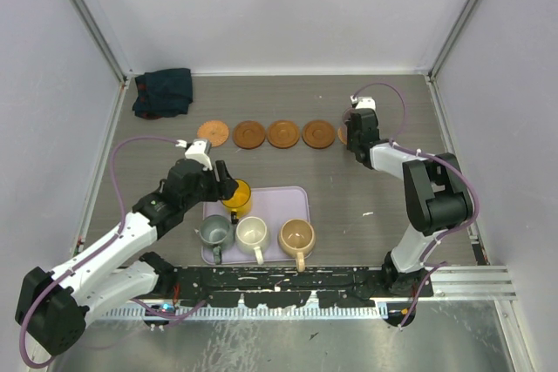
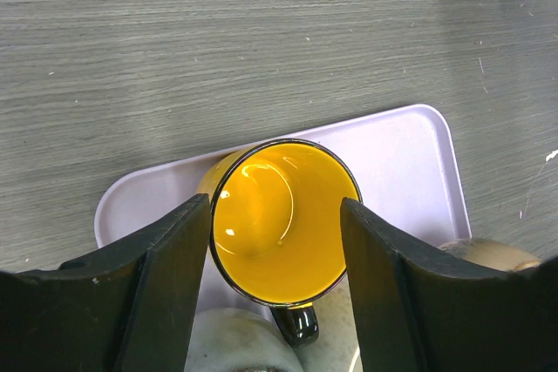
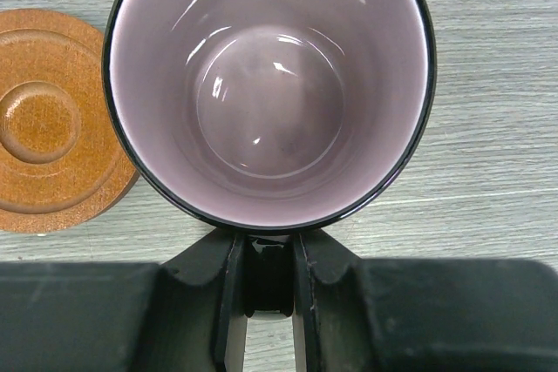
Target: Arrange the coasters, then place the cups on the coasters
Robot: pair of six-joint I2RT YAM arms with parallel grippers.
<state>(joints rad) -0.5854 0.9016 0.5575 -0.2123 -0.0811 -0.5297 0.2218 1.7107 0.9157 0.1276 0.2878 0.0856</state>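
Four brown coasters [image 1: 249, 134] lie in a row at the back. A fifth coaster [image 1: 343, 132] shows only partly under my right gripper [image 1: 356, 131]. That gripper [image 3: 268, 241] is shut on the handle of the mauve cup [image 3: 270, 84], next to a coaster [image 3: 44, 119]. What is under the cup is hidden. My left gripper [image 2: 275, 206] is open above the yellow cup [image 2: 283, 215] at the far edge of the lavender tray [image 2: 410, 154]. The grey-green cup [image 1: 214, 231], white cup [image 1: 252, 233] and tan cup [image 1: 296, 234] stand in the tray's near row.
A dark folded cloth [image 1: 163, 91] lies in the back left corner. White walls close in the table on three sides. A metal rail [image 1: 471, 280] with the arm bases runs along the near edge.
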